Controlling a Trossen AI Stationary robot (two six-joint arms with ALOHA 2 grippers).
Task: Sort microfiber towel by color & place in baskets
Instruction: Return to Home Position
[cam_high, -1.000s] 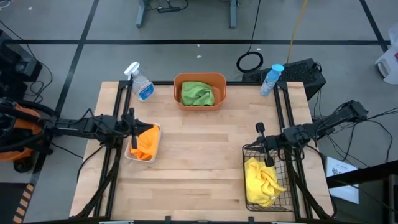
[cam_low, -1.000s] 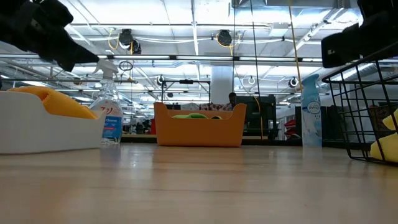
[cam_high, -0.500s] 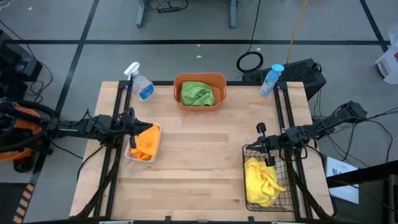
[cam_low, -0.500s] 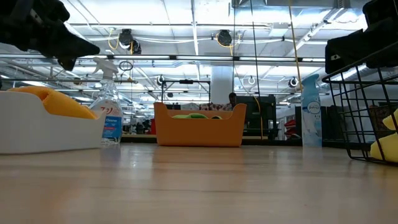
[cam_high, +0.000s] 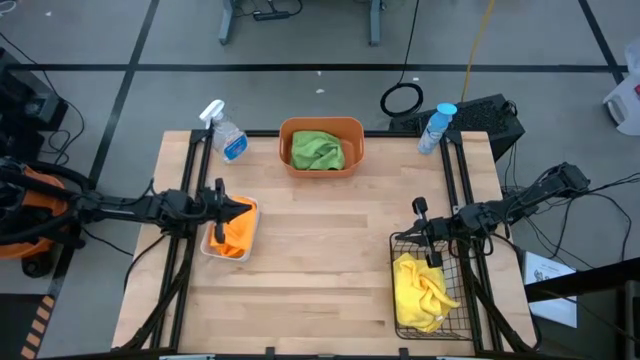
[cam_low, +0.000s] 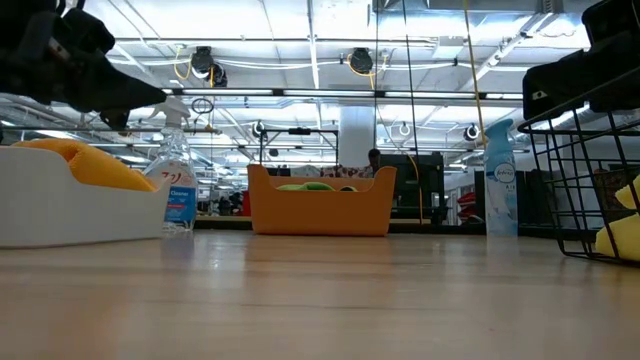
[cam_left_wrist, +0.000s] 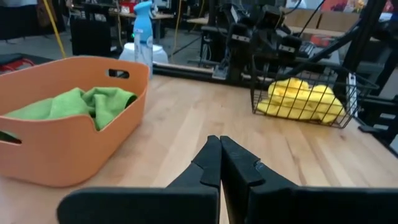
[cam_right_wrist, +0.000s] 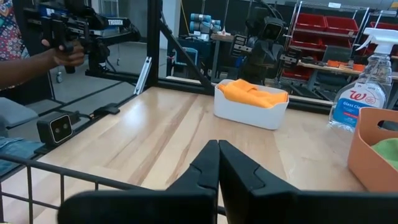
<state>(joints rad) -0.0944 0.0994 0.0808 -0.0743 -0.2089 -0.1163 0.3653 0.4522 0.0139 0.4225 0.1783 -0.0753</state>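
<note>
Your left claw (cam_left_wrist: 219, 140), pinched shut and empty, hung over the white bin (cam_high: 207, 247) of crumpled orange towels (cam_high: 236, 232). Right claw (cam_right_wrist: 217, 144), likewise closed, sat at the black wire basket (cam_high: 392, 290) rim, bunched yellow towels (cam_high: 420, 285) below it.

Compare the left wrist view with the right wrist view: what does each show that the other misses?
Only the left wrist view shows the yellow towels and the blue spray bottle. Only the right wrist view shows the white bin holding orange towels, the clear spray bottle and a person's hand beyond the table. Both show the wooden table, the orange tub with the green towel, the black wire basket, and their own gripper shut: left gripper, right gripper.
</note>
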